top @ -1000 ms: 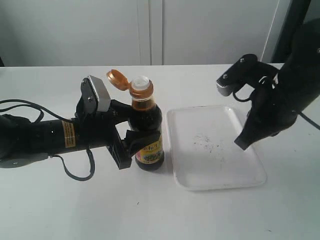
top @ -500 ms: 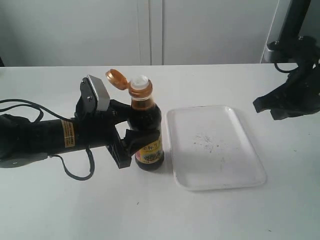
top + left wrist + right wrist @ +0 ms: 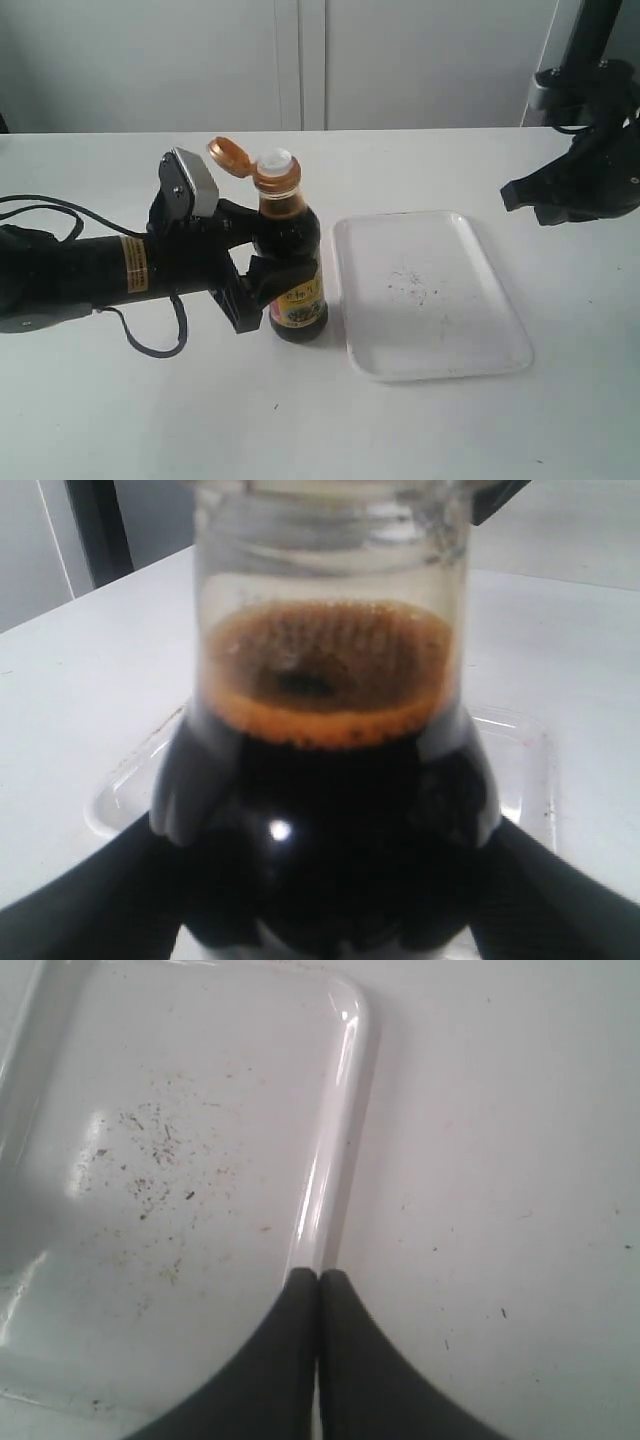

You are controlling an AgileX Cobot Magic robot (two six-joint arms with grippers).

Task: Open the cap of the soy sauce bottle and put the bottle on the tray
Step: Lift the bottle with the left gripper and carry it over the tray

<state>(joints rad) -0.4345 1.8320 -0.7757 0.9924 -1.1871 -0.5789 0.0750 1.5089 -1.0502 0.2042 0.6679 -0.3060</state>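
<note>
The soy sauce bottle [image 3: 294, 270] stands upright on the white table, just left of the tray [image 3: 480, 340]. Its amber cap [image 3: 229, 157] is flipped open to the left, baring the white spout [image 3: 276, 159]. My left gripper [image 3: 262, 270] is shut on the bottle's body from the left; the dark bottle [image 3: 330, 780] fills the left wrist view between the fingers [image 3: 90, 910]. My right gripper [image 3: 522, 192] hangs above the table to the right of the tray, its jaws shut on nothing. Its fingertips [image 3: 303, 1290] show over the tray rim [image 3: 340, 1110].
The tray carries dark specks [image 3: 412, 285] in its middle. A black cable [image 3: 150, 345] loops under the left arm. A white wall [image 3: 300, 60] runs behind the table's far edge, and a dark post [image 3: 585, 40] rises at the back right.
The right arm has lifted away from over the tray and pulled back to the right. The left gripper still holds the bottle, which has shifted only slightly.
</note>
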